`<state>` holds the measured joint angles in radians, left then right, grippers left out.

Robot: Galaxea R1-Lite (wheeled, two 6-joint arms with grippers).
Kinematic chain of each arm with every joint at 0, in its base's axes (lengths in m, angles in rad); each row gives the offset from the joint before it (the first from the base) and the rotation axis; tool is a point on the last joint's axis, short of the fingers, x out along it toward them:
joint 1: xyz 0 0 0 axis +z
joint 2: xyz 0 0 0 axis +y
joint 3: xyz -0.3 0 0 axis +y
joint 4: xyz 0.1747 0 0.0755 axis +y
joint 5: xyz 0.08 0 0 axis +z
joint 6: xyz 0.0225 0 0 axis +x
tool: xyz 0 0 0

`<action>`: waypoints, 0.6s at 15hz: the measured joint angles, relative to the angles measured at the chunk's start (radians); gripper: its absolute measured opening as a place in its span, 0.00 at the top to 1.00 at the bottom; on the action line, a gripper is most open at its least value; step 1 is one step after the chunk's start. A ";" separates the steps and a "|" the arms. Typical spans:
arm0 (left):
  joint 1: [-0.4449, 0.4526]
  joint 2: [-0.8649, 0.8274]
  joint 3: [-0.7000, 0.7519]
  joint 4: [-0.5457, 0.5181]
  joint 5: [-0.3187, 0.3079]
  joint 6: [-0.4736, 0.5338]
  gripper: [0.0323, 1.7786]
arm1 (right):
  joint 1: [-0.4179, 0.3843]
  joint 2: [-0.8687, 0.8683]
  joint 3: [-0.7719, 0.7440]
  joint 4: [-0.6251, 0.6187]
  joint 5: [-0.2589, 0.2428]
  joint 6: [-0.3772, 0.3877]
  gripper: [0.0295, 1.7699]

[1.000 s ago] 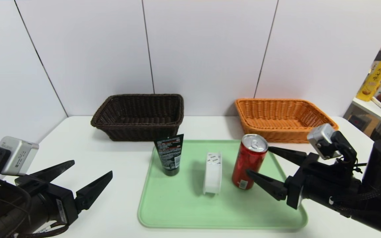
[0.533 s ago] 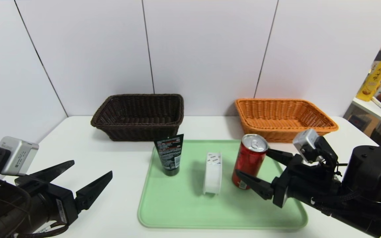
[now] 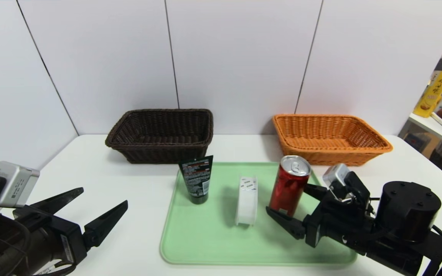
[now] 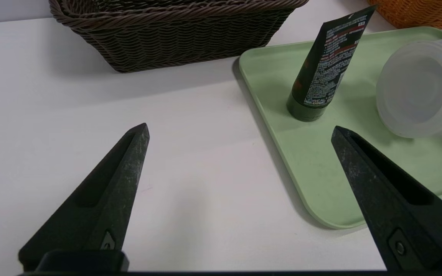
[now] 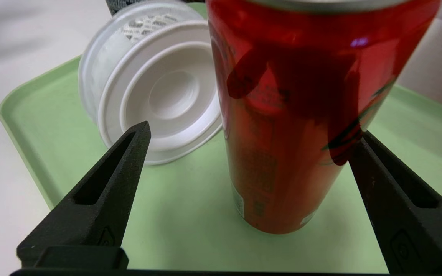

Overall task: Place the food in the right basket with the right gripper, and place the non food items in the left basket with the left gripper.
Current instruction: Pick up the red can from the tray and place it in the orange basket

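My right gripper [image 3: 292,203] has dropped lower and pushed in toward the red can [image 3: 289,185] since a second ago, and its released jaws now stand spread to either side of the can's lower body, one finger at the near side, the other behind it, neither visibly pressing the metal. The can stands upright on the green tray [image 3: 205,237], between those jaws, with the white plastic tub on its side just beyond the near jaw's tip and the black tube [image 3: 197,178] standing cap-down farther off toward my other arm. My left gripper [image 3: 102,209] hangs over the bare table [image 3: 129,180] beside the tray, jaws wide apart and holding nothing; the tube lies ahead of them and off to their inner side, the tub beyond it. The dark brown basket [image 3: 161,134] sits ahead of the left jaws at the back of the table, the orange basket [image 3: 328,138] beyond the right jaws, behind the can, both well apart from the tray's items.
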<state>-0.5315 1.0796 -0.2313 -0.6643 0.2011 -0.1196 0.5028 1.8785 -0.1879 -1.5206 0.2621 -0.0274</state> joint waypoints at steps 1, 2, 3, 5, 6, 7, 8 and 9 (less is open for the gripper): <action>0.000 -0.001 0.002 0.000 0.000 0.000 0.05 | 0.000 0.011 -0.009 -0.001 0.004 -0.004 0.04; 0.000 -0.003 0.003 0.000 0.000 0.000 0.05 | -0.001 0.020 -0.019 -0.001 0.005 -0.015 0.04; 0.000 -0.005 0.005 0.000 0.000 0.001 0.05 | -0.005 0.028 -0.030 -0.001 0.007 -0.028 0.04; 0.000 -0.011 0.008 0.000 0.000 0.001 0.05 | -0.014 0.039 -0.050 -0.001 0.019 -0.034 0.04; 0.000 -0.013 0.010 0.000 0.000 0.000 0.05 | -0.023 0.043 -0.059 -0.001 0.029 -0.036 0.04; 0.000 -0.014 0.014 0.000 0.000 0.000 0.05 | -0.033 0.048 -0.070 -0.001 0.037 -0.046 0.04; 0.000 -0.016 0.018 0.000 0.000 0.000 0.05 | -0.045 0.053 -0.079 -0.001 0.044 -0.060 0.04; 0.000 -0.018 0.021 0.000 0.000 -0.001 0.05 | -0.053 0.057 -0.085 -0.001 0.047 -0.067 0.04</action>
<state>-0.5315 1.0613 -0.2102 -0.6647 0.2011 -0.1202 0.4502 1.9357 -0.2728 -1.5217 0.3087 -0.0943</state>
